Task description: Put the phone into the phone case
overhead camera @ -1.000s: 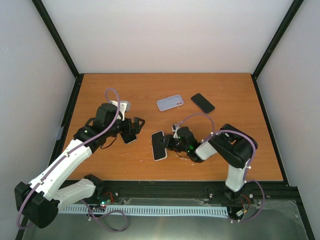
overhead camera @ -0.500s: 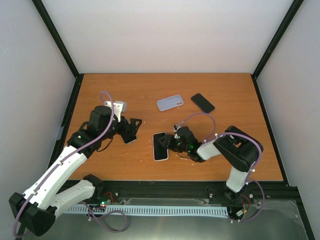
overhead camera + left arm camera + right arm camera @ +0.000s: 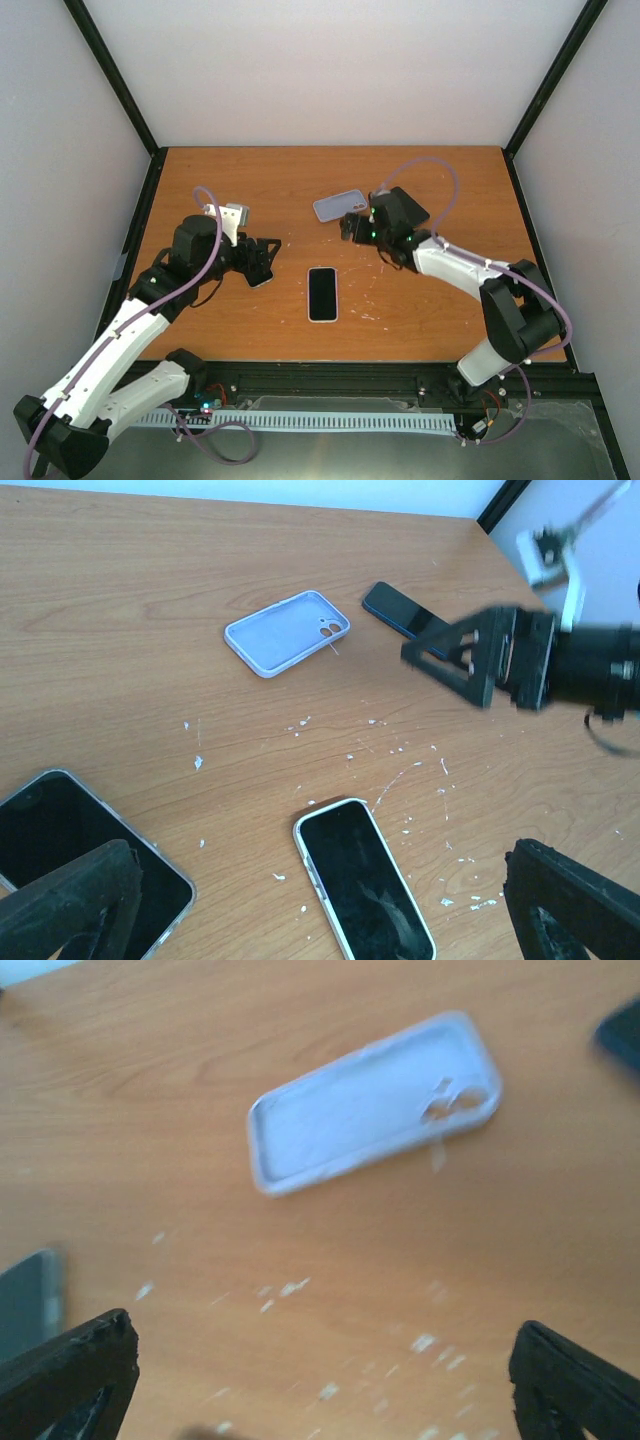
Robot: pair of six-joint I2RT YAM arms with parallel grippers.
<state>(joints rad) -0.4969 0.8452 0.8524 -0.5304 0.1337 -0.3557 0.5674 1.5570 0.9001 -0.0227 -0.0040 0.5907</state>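
An empty lavender phone case (image 3: 339, 205) (image 3: 285, 632) (image 3: 375, 1100) lies cavity-up at the back of the table. Just right of it a bare black phone (image 3: 408, 207) (image 3: 400, 608) lies flat, partly under my right arm. My right gripper (image 3: 350, 228) (image 3: 320, 1370) hovers open just in front of the case, nothing between its fingers. My left gripper (image 3: 268, 256) (image 3: 320, 900) is open over the table's left middle, empty.
A phone in a white case (image 3: 322, 293) (image 3: 365, 880) lies face-up at the table's centre. Another phone in a clear case (image 3: 258, 276) (image 3: 90, 840) lies beside the left gripper. White flecks dot the wooden tabletop (image 3: 450, 300).
My right gripper opened, let go of the white-cased phone at the centre and swung back toward the lavender case. The left arm drew back slightly.
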